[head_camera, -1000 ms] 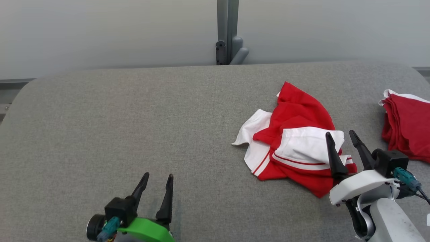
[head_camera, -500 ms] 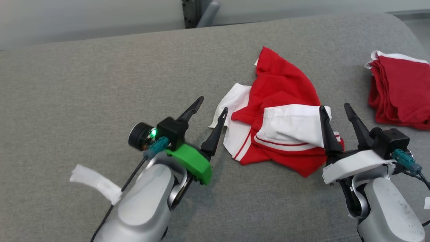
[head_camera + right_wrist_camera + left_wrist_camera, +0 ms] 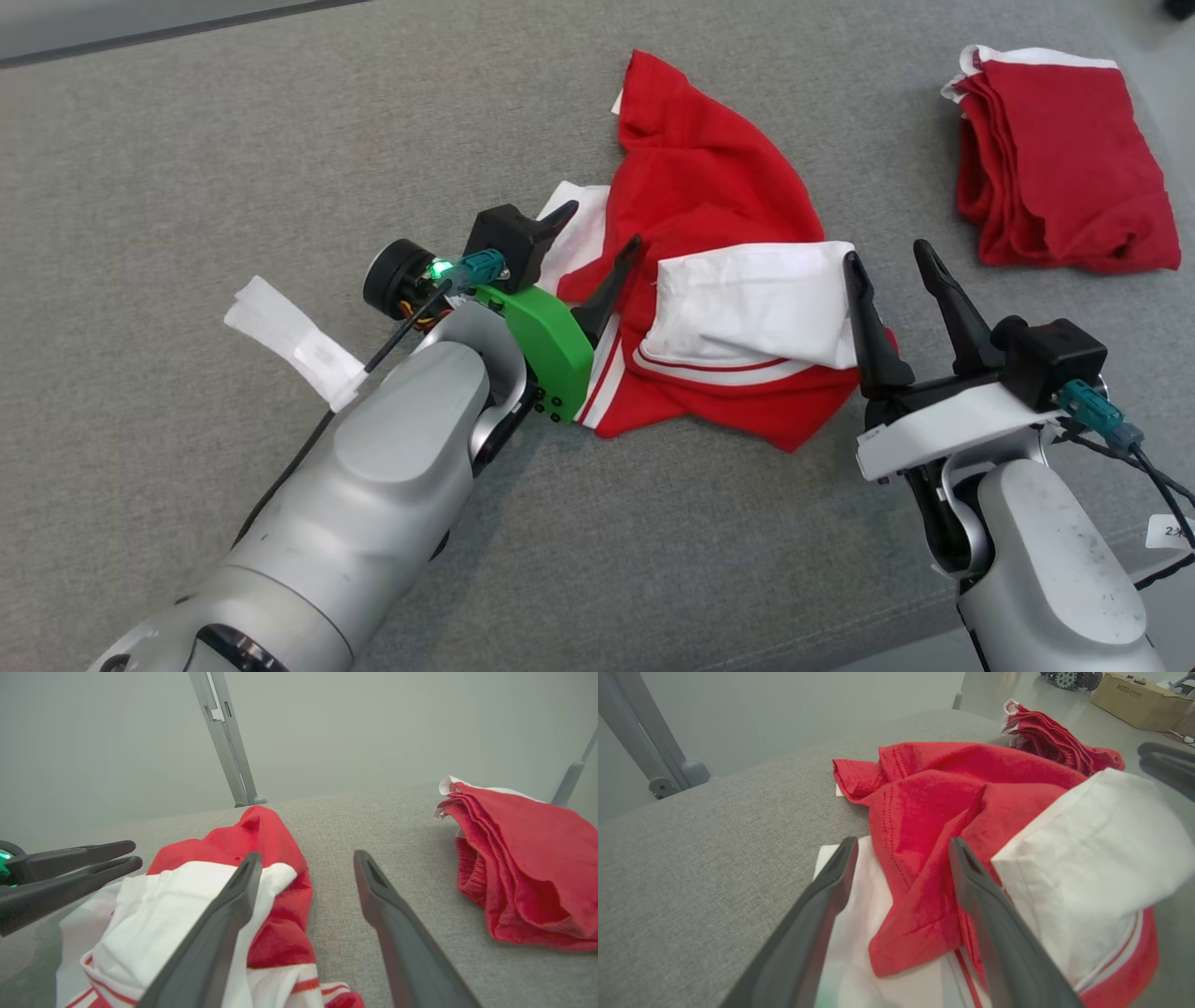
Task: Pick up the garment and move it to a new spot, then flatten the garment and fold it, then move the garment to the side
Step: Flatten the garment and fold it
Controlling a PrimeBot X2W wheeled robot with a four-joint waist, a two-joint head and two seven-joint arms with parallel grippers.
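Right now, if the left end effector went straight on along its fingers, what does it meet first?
The crumpled red and white garment. The left end effector is open, with a red fold lying between its fingers, possibly in contact; depth is unclear.

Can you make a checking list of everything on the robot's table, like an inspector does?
Surface: grey fabric-covered table.
Job's things: red-and-white garment, crumpled, not yet flattened.
Clutter: folded red clothes pile at far right; white tag beside the left forearm.
Tools: left tool open, straddling a red fold; right tool open at the garment's right edge.
Cables: black cable along that forearm; teal-plugged cable beside right tool.
Surroundings: grey wall, metal post, cardboard box on the floor.
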